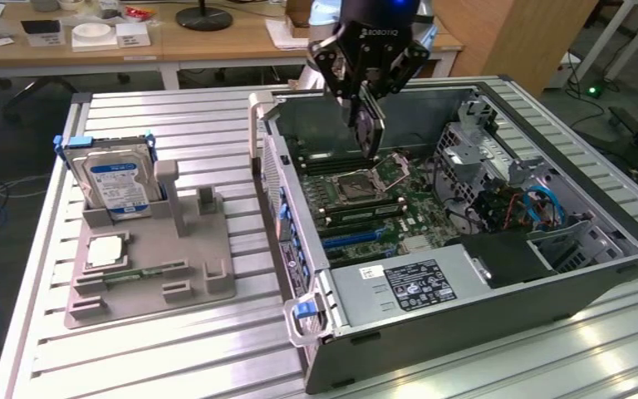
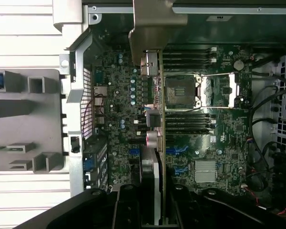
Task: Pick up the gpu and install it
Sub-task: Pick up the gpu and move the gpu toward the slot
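I see exterior view bright, even, light from above. Table (image 1: 186, 349) slats pale, with soft glare patches toward exterior view's right. Case (image 1: 497, 324) walls shade board (image 1: 408, 199) inside. Wrist view dimmer, greenish cast; table slats there washed out white; gpu (image 2: 152, 119) metal bracket gleams dully; gripper (image 2: 156, 210) reads near-black, detail lost in shadow.

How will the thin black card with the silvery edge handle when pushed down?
The thin black card with the silvery edge hangs straight from the jaws, so probably stiff. Gripped near its top only, it may pivot when pushed. Thin and flat: likely light, fragile.
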`<state>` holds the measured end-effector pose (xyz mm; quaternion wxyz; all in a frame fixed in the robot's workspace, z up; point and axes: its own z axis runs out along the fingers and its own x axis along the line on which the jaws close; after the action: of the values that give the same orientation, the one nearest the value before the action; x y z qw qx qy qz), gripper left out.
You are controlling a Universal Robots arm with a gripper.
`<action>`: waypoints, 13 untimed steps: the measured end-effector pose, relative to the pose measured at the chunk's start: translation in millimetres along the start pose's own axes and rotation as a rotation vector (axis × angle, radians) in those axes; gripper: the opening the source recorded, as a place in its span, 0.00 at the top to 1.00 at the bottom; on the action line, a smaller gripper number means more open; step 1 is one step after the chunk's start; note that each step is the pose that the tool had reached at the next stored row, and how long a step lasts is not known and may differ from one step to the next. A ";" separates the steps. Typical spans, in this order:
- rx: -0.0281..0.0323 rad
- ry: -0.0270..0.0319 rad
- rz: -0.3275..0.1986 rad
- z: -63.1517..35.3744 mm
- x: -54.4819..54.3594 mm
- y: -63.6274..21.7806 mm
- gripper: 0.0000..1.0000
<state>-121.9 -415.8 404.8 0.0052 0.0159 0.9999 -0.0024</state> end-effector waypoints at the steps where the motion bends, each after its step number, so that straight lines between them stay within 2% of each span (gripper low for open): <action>1: -0.0001 0.0000 0.000 0.0 -1.1 0.1 0.72; 13: 0.0000 0.0000 -0.007 0.2 -14.7 0.5 0.72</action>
<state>-107.2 -415.8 404.7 0.0052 0.0126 0.9999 -0.0024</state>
